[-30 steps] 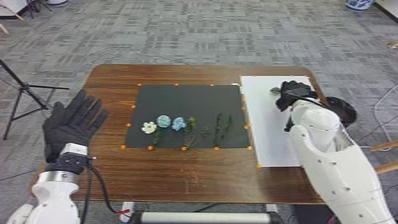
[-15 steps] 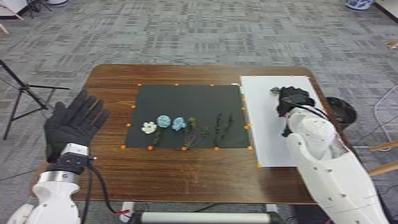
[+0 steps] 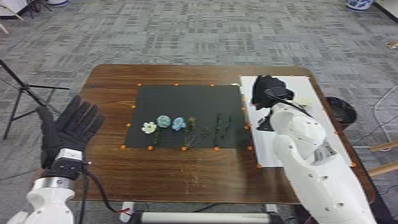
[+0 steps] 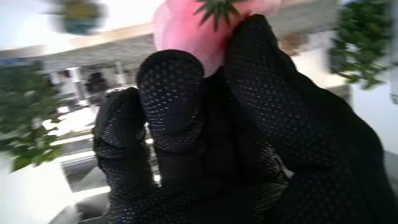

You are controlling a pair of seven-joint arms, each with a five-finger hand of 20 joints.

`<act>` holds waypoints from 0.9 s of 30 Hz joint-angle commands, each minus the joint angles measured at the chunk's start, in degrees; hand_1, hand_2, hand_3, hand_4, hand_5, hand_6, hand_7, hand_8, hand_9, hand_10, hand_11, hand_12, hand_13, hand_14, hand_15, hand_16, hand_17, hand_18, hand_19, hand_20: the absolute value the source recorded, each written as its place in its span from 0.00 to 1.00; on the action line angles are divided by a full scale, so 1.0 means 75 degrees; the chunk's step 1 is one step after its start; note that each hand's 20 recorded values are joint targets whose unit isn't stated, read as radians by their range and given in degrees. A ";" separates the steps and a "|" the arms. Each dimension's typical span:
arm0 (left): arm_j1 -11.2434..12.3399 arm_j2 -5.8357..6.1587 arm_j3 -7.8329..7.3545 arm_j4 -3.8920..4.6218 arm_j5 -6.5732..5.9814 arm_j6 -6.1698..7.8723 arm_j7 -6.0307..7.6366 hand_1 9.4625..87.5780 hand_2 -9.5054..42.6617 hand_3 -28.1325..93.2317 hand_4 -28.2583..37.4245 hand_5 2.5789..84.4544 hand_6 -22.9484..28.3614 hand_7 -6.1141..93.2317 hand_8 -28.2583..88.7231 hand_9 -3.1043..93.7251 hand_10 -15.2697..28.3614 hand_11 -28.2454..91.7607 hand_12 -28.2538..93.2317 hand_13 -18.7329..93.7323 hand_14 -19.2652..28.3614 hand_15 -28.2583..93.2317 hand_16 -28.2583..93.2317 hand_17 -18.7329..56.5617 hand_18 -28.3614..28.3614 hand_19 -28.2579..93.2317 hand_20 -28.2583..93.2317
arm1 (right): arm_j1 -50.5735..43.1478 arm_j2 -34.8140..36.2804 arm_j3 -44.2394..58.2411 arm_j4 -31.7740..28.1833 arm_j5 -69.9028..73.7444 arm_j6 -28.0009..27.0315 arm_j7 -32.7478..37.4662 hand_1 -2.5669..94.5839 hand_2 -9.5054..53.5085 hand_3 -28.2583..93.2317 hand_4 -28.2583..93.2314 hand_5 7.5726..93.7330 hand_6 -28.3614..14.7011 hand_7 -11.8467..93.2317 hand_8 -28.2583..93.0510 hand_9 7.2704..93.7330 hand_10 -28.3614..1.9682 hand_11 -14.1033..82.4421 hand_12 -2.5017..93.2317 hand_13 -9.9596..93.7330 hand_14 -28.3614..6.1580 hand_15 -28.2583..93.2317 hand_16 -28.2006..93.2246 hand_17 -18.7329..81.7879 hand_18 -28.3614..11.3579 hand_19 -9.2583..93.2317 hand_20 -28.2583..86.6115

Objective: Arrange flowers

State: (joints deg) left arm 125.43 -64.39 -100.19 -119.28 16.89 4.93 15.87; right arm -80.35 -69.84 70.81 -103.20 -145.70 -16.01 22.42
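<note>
Evidently, in the head view, the right robot hand [image 3: 269, 90] is poised over the white sheet [image 3: 266, 157], the left robot hand [image 3: 69, 132] spread open. In the right wrist view, a pink flower [image 4: 184, 32] is pinched between close-set thumb and fingers; pickup seems just done, with carrying toward the dark mat under way.

Head view bright, evenly lit; white sheet [image 3: 271, 159] palest. Right wrist view backlit, patchy white glare.

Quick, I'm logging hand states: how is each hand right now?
Left hand: open, fingers straight.
Right hand: closed on a pink flower.
</note>
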 commanded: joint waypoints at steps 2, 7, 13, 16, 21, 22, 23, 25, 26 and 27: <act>0.0129 -0.0085 -0.0003 -0.0006 -0.0047 -0.0083 0.0012 0.43 0.66 0.32 0.10 0.46 0.60 0.11 0.18 0.37 0.67 0.35 0.30 0.40 0.69 0.36 0.22 0.18 0.77 0.50 0.32 | 0.0248 -0.1256 -0.0787 0.0041 -0.0252 -0.0040 -0.0533 0.64 0.00 0.80 0.00 0.79 0.61 0.43 0.33 0.83 0.63 0.21 0.37 0.80 0.69 0.70 0.55 0.59 0.18 0.93 0.58; 0.0020 -0.0063 0.0042 0.0011 -0.0007 -0.0095 -0.0046 0.42 0.64 0.37 0.04 0.46 0.60 0.12 0.18 0.37 0.67 0.35 0.30 0.40 0.69 0.37 0.21 0.17 0.77 0.50 0.32 | 0.0156 -0.1478 -0.0962 0.0135 -0.0317 -0.0247 -0.0549 0.64 0.00 0.79 0.00 0.79 0.61 0.43 0.33 0.83 0.63 0.21 0.37 0.80 0.69 0.70 0.55 0.59 0.18 0.93 0.58; -0.0248 -0.0003 0.0241 0.0124 -0.0008 -0.0162 -0.0147 0.41 0.63 0.40 0.01 0.46 0.60 0.12 0.17 0.37 0.67 0.36 0.30 0.40 0.69 0.37 0.21 0.17 0.76 0.51 0.32 | -0.0093 -0.1686 -0.0971 0.0156 -0.0419 -0.0200 -0.0476 0.64 0.00 0.80 0.00 0.79 0.61 0.43 0.32 0.83 0.63 0.21 0.37 0.80 0.69 0.70 0.55 0.59 0.18 0.93 0.58; -0.0336 0.0033 0.0312 0.0161 0.0040 -0.0237 -0.0193 0.41 0.63 0.40 0.00 0.46 0.60 0.12 0.17 0.37 0.67 0.35 0.29 0.40 0.69 0.37 0.21 0.17 0.76 0.51 0.32 | -0.0110 -0.1777 -0.0978 0.0242 -0.0392 -0.0209 -0.0412 0.64 0.00 0.80 0.00 0.79 0.62 0.44 0.32 0.82 0.63 0.20 0.37 0.80 0.69 0.70 0.55 0.59 0.17 0.93 0.58; -0.0355 0.0066 0.0322 0.0156 0.0035 -0.0199 -0.0207 0.41 0.62 0.41 0.00 0.46 0.60 0.12 0.17 0.37 0.67 0.35 0.29 0.40 0.68 0.37 0.21 0.17 0.76 0.51 0.31 | -0.0210 -0.1991 -0.1030 0.0370 -0.0520 -0.0217 -0.0410 0.64 0.00 0.80 0.00 0.78 0.62 0.44 0.32 0.82 0.63 0.21 0.37 0.80 0.69 0.70 0.55 0.59 0.18 0.93 0.57; -0.0390 0.0078 0.0340 0.0171 0.0027 -0.0187 -0.0214 0.41 0.62 0.42 0.00 0.46 0.60 0.12 0.17 0.37 0.66 0.35 0.29 0.40 0.68 0.37 0.21 0.17 0.76 0.51 0.31 | -0.0230 -0.2050 -0.1036 0.0409 -0.0553 -0.0236 -0.0397 0.64 0.00 0.80 0.00 0.78 0.62 0.44 0.32 0.82 0.63 0.21 0.37 0.80 0.69 0.70 0.55 0.59 0.18 0.93 0.57; -0.0403 0.0087 0.0349 0.0178 0.0028 -0.0189 -0.0223 0.41 0.62 0.42 0.00 0.46 0.60 0.12 0.17 0.37 0.67 0.35 0.29 0.40 0.68 0.37 0.21 0.17 0.76 0.51 0.31 | -0.0243 -0.2101 -0.1051 0.0459 -0.0579 -0.0230 -0.0400 0.64 0.00 0.80 0.00 0.78 0.62 0.44 0.32 0.82 0.63 0.21 0.36 0.80 0.69 0.70 0.55 0.59 0.18 0.93 0.57; -0.0455 0.0101 0.0382 0.0196 0.0028 -0.0192 -0.0242 0.40 0.62 0.43 0.00 0.46 0.60 0.12 0.17 0.37 0.66 0.36 0.29 0.40 0.68 0.37 0.21 0.17 0.76 0.51 0.31 | -0.0257 -0.2158 -0.1084 0.0478 -0.0547 -0.0347 -0.0333 0.64 0.00 0.80 0.00 0.78 0.62 0.44 0.32 0.82 0.63 0.21 0.36 0.80 0.69 0.70 0.55 0.59 0.17 0.93 0.57; -0.0467 0.0104 0.0385 0.0202 0.0035 -0.0217 -0.0255 0.40 0.61 0.44 0.00 0.46 0.60 0.12 0.17 0.37 0.66 0.36 0.29 0.40 0.68 0.37 0.21 0.17 0.76 0.51 0.31 | -0.0277 -0.2170 -0.1104 0.0473 -0.0584 -0.0349 -0.0350 0.64 0.00 0.79 0.00 0.78 0.62 0.44 0.32 0.82 0.63 0.21 0.36 0.80 0.69 0.70 0.55 0.59 0.17 0.93 0.57; -0.0473 0.0115 0.0395 0.0199 0.0039 -0.0212 -0.0262 0.40 0.61 0.44 0.00 0.46 0.60 0.12 0.17 0.37 0.66 0.36 0.29 0.40 0.68 0.37 0.21 0.17 0.76 0.51 0.31 | -0.0301 -0.2168 -0.1137 0.0467 -0.0638 -0.0300 -0.0371 0.64 0.00 0.79 0.00 0.78 0.62 0.44 0.32 0.82 0.62 0.21 0.36 0.80 0.69 0.70 0.55 0.59 0.17 0.93 0.57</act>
State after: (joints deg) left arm 122.61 -64.01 -97.83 -117.97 16.91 4.03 14.72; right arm -81.58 -84.21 63.66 -100.39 -148.96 -17.68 19.23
